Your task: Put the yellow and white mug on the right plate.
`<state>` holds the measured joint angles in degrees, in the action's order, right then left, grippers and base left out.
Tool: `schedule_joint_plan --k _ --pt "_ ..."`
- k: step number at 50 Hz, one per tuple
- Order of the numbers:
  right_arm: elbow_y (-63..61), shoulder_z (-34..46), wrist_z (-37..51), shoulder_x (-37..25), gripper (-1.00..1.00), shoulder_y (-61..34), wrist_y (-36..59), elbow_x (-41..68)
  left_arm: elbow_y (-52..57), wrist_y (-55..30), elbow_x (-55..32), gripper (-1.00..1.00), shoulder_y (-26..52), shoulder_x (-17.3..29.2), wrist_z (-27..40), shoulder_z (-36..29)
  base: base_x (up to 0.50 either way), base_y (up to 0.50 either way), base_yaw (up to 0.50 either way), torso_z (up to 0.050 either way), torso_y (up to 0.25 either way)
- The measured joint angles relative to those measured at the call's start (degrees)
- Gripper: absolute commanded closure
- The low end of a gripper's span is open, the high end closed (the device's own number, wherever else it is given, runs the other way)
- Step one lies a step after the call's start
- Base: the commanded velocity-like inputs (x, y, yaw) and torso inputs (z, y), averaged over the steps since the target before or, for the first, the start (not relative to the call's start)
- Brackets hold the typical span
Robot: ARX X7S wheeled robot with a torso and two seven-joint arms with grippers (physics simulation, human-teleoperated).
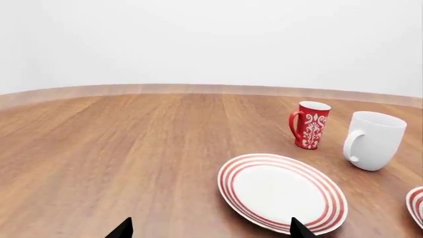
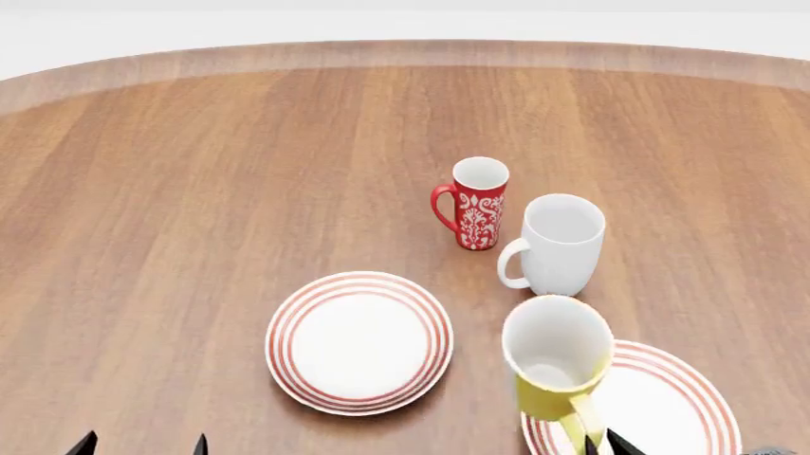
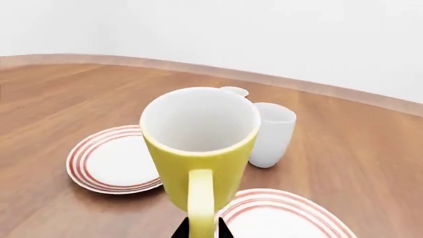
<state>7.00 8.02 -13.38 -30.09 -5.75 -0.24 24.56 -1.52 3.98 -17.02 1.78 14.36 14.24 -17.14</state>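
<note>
The yellow and white mug [image 2: 557, 355] stands upright with its white inside showing, over the left rim of the right plate [image 2: 665, 408], a white plate with thin red rings. My right gripper [image 2: 605, 445] is shut on the mug's yellow loop handle [image 3: 201, 208], a black fingertip pressed to each side. In the right wrist view the mug [image 3: 198, 144] fills the middle and the right plate [image 3: 284, 220] lies just beside its base. I cannot tell whether the mug touches the plate. My left gripper [image 1: 211, 230] is open and holds nothing, by the table's near left edge.
A second red-ringed plate [image 2: 359, 341] lies left of the yellow mug. Behind it stand a slim red patterned mug [image 2: 479, 204] and a taller white mug [image 2: 557, 245], close together. The wooden table [image 2: 190, 190] stretches away to the left and back.
</note>
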Motion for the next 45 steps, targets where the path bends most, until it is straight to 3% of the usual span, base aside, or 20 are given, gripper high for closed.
schedule_joint_plan --k 24,45 --pt "5.11 -3.75 8.95 2.12 1.00 -3.72 4.23 0.45 0.28 0.01 -0.22 -1.00 0.22 0.45 0.34 -0.66 0.00 0.00 0.00 0.000 0.000" --pt "9.03 -3.74 10.52 3.20 1.00 -5.11 3.64 -0.53 -0.33 0.59 -0.47 -1.00 0.23 0.62 0.79 -0.89 0.00 0.00 0.00 0.000 0.000"
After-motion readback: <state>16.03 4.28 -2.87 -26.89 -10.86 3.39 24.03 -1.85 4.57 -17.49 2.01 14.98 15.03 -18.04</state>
